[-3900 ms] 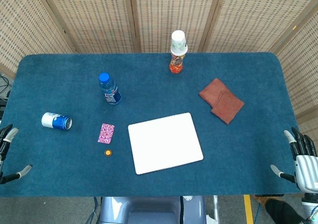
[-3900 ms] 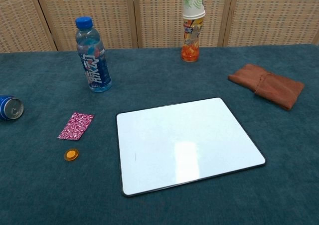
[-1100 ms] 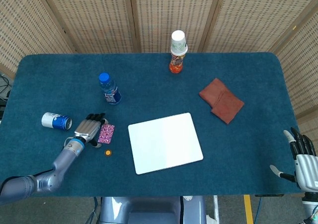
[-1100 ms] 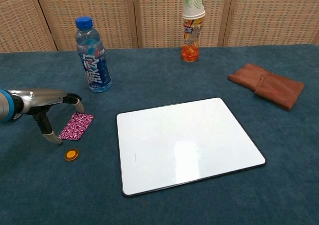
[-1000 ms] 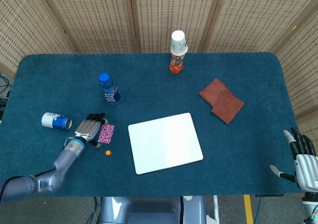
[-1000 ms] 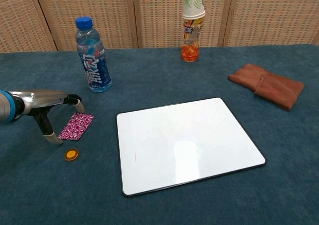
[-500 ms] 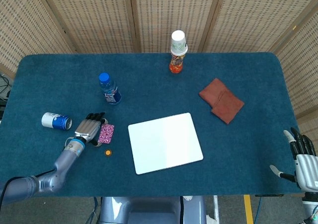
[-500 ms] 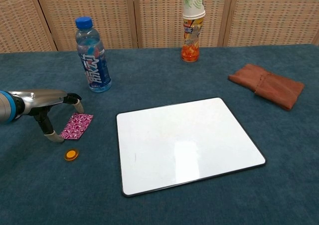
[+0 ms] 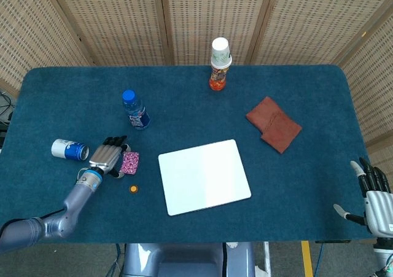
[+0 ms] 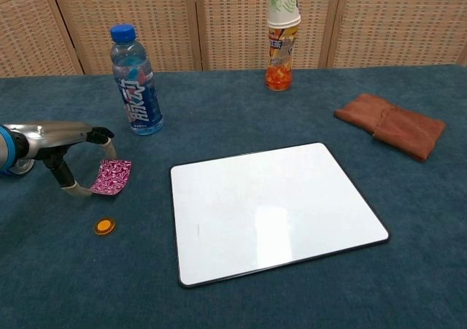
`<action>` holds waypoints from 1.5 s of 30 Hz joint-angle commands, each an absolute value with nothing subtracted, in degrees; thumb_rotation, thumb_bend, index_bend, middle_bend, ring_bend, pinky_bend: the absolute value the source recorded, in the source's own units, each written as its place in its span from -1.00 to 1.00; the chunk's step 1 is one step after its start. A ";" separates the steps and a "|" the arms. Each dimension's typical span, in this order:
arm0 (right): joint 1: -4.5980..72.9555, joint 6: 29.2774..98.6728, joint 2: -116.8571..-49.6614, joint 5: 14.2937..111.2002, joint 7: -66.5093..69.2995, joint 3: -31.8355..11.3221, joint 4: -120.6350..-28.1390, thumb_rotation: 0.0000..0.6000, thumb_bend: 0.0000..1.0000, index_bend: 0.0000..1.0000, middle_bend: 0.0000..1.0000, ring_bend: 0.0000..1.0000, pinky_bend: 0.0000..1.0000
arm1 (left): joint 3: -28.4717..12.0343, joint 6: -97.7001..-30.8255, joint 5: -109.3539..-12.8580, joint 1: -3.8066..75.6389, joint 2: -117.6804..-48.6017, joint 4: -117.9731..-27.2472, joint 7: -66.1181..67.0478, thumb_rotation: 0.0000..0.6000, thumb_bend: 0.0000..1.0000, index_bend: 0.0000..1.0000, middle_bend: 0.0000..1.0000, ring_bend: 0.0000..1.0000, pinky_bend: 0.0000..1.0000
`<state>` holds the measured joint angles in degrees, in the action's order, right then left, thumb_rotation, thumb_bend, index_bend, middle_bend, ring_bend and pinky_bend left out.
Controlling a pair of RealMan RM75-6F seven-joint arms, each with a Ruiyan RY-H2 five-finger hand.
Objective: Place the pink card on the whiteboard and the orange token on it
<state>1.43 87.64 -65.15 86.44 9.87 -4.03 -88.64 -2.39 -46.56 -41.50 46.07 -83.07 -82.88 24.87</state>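
Left hand [image 10: 69, 154]: left side of the frame, low over the table; thumb and a finger pinch the pink card, whose near edge looks lifted and curled off the cloth
Pink card [image 10: 112, 176]: left of the whiteboard, apart from it, in the left hand's fingers [image 9: 123, 153]
Orange token [image 10: 104, 226]: flat on the blue cloth in the lower left, just below the card, touched by nothing
Whiteboard [image 10: 273, 208]: centre of the table, lying flat, bare
Right hand [image 9: 374, 202]: lower right corner of the head view, off the table's edge, fingers spread, holding nothing
Water bottle [image 10: 136, 82]: upright, upper left, behind the left hand
Blue can [image 9: 69, 149]: on its side at the far left
Orange bottle [image 10: 280, 48]: upper centre, paper cup [image 10: 282, 3] upside down on top
Brown cloth [image 10: 390, 124]: folded, right of the whiteboard
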 commanded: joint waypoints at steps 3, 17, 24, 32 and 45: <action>1.42 87.60 -65.13 86.36 9.82 -4.03 -88.68 1.00 -0.91 -1.00 -1.00 -1.00 -1.00 | -2.91 -46.45 -41.87 45.98 -80.93 -84.37 24.00 1.00 -0.55 -0.15 -1.00 -1.00 -1.00; 1.46 87.42 -65.00 86.27 9.85 -4.01 -88.92 1.00 -0.91 -1.00 -1.00 -1.00 -1.00 | -3.99 -48.62 -43.56 46.58 -76.50 -90.74 24.53 1.00 -0.60 -0.15 -1.00 -1.00 -1.00; 1.45 87.39 -64.90 86.29 10.03 -3.99 -88.99 1.00 -0.90 -1.00 -1.00 -1.00 -1.00 | -5.38 -49.82 -44.79 48.12 -76.65 -94.96 25.77 1.00 -0.61 -0.16 -1.00 -1.00 -1.00; 1.48 87.31 -64.93 86.10 9.76 -4.07 -88.97 1.00 -0.91 -1.00 -1.00 -1.00 -1.00 | -7.39 -50.23 -41.55 52.96 -81.83 -97.39 30.28 1.00 -0.61 -0.16 -1.00 -1.00 -1.00; 1.65 86.61 -64.75 85.55 10.58 -4.19 -88.84 1.00 -0.91 -1.00 -1.00 -1.00 -1.00 | -9.56 -49.49 -33.30 60.96 -93.49 -89.98 35.23 1.00 -0.66 -0.51 -1.00 -1.00 -1.00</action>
